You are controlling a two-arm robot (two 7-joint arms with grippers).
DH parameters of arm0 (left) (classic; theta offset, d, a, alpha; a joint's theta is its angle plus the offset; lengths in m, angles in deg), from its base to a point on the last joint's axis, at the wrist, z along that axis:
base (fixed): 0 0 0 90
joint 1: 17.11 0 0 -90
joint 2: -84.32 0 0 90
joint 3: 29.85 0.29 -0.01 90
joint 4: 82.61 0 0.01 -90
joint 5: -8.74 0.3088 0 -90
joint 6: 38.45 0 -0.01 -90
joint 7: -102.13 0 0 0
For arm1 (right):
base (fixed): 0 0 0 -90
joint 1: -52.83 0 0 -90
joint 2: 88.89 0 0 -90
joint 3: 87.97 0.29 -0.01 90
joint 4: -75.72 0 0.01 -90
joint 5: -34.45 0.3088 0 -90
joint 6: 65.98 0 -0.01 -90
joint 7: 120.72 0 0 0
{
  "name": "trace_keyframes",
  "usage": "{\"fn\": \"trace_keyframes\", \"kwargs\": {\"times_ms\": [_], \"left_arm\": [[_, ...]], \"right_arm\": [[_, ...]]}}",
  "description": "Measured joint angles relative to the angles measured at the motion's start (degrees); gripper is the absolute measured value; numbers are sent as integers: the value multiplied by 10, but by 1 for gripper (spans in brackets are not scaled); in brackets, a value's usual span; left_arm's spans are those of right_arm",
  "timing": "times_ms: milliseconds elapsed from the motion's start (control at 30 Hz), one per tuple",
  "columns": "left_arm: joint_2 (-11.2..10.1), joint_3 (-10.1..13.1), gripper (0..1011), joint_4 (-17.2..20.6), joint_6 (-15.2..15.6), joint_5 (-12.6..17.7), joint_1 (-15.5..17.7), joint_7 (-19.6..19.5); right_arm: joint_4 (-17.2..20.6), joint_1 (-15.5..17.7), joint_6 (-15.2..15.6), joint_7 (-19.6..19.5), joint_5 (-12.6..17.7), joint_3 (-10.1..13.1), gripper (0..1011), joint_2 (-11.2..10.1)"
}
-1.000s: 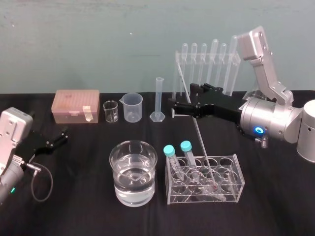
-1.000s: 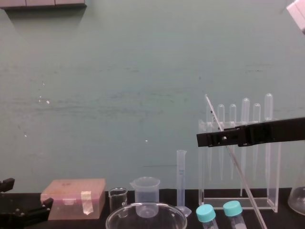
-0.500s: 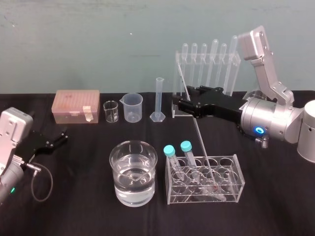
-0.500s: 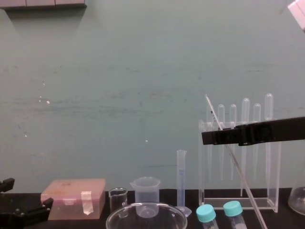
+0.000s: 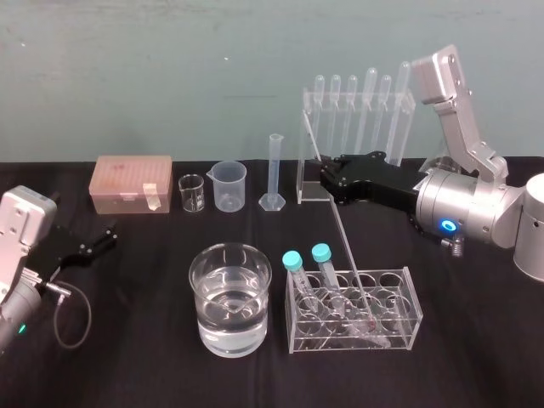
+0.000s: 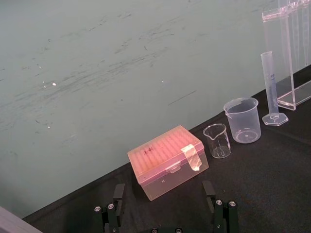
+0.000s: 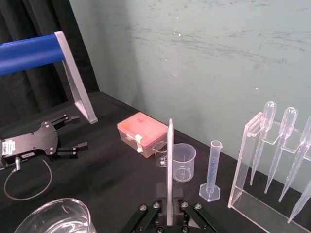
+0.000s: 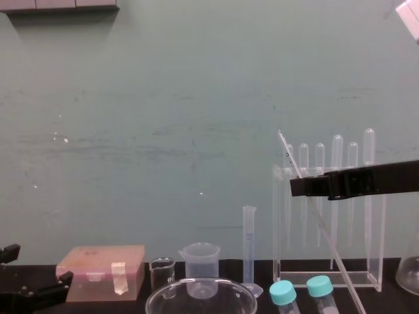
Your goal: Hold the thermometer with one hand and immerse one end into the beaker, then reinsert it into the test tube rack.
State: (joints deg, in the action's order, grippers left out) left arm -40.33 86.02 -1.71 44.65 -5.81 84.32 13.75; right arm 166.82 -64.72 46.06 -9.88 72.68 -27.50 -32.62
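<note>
right gripper (image 5: 326,176) is closing on the leaning thermometer (image 5: 344,246), high on its stem. beaker (image 5: 195,285), part full of water, stands just left of the test tube rack (image 5: 406,333), which holds two blue-capped tubes (image 5: 293,262) and the thermometer's lower end. the right arm reaches in level from the right. left gripper (image 5: 104,236) lies released, well apart at the left.

Has kept the right hand (image 5: 326,176) in place, only its fingertips drawing in: a second ago reached well past the thermometer (image 5: 345,246), fingertips beyond it, now ends right at it. Has also nearly closed the fingers: spread apart on either side of the glass rod a second ago, still apart half a second ago, nearly shut on it at present. In the chest view, has drawn the left end of the hand's black bar rightward by a little. Has nudged the thermometer's top end very slightly toward the robot's left.
</note>
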Motion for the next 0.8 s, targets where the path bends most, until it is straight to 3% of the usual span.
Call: {"fn": "trace_keyframes", "kwargs": {"times_ms": [100,433,600,800], "left_arm": [[0,0,1008,0,0,0,0,0],[0,0,1008,0,0,0,0,0],[0,0,1008,0,0,0,0,0],[0,0,1008,0,0,0,0,0]], "right_arm": [[0,0,0,0,0,0,58,0],[5,12,-10,-1,2,11,55,3],[21,38,-58,-3,7,35,56,8],[62,78,-132,11,7,73,55,-3]]}}
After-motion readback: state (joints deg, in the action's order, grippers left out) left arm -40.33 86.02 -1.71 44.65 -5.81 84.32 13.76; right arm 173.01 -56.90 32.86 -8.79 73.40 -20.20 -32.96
